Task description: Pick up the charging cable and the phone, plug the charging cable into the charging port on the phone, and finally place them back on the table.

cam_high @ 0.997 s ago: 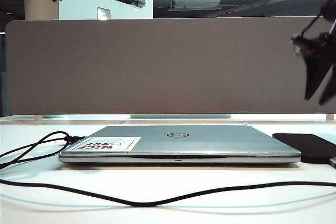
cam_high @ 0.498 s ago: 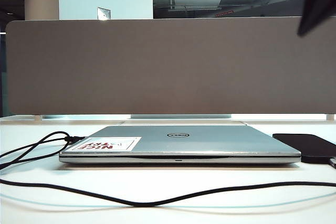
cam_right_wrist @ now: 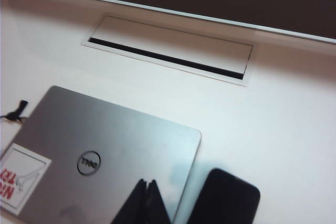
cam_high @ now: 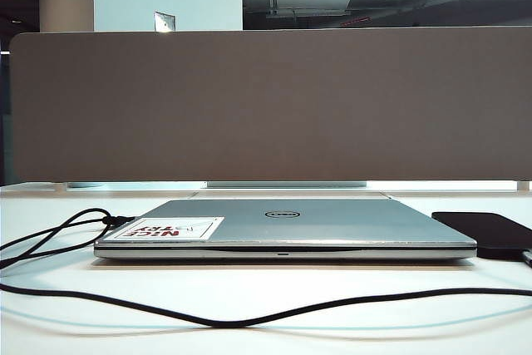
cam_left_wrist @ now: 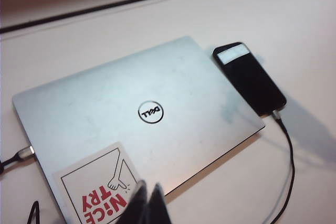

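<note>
Phone (cam_left_wrist: 250, 78) with charging cable (cam_left_wrist: 286, 174) plugged in, well apart from left gripper (cam_left_wrist: 147, 205) and right gripper (cam_right_wrist: 146, 203), jaws pinched together, empty.

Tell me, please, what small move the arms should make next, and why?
Probably none beyond easing both arms clear. The cable already sits plugged into the phone, which lies flat on the table beside the laptop. The left pincer and right pincer are both shut, empty and well above the laptop, so the job looks finished.
</note>
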